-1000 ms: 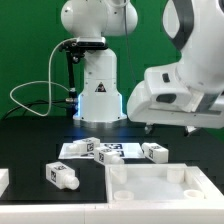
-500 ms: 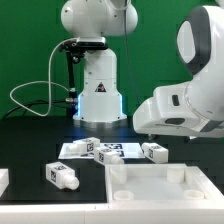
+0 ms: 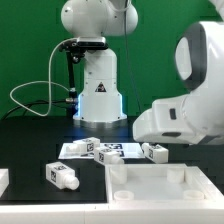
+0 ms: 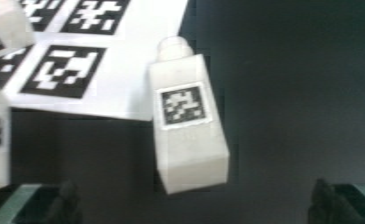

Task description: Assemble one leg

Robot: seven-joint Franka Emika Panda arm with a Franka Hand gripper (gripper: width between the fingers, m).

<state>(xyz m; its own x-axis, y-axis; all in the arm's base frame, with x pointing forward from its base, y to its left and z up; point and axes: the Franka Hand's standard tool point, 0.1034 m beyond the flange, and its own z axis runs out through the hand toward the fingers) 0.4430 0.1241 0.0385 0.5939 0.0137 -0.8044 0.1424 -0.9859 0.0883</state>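
In the wrist view a white leg with a square tag lies on the black table. One end reaches between my fingers. My gripper is open and empty, with a dark fingertip on each side of the leg, neither touching it. In the exterior view this leg lies to the right of the marker board, just under my white arm housing, which hides the fingers.
Three more legs show in the exterior view: one on the table at the left, one on the marker board's left end, one in the middle of the board. The large white panel with raised rims lies in front. A white part sits at the left edge.
My arm has come down toward the table over the leg at the exterior view's right. The legs, panel and marker board have not moved.
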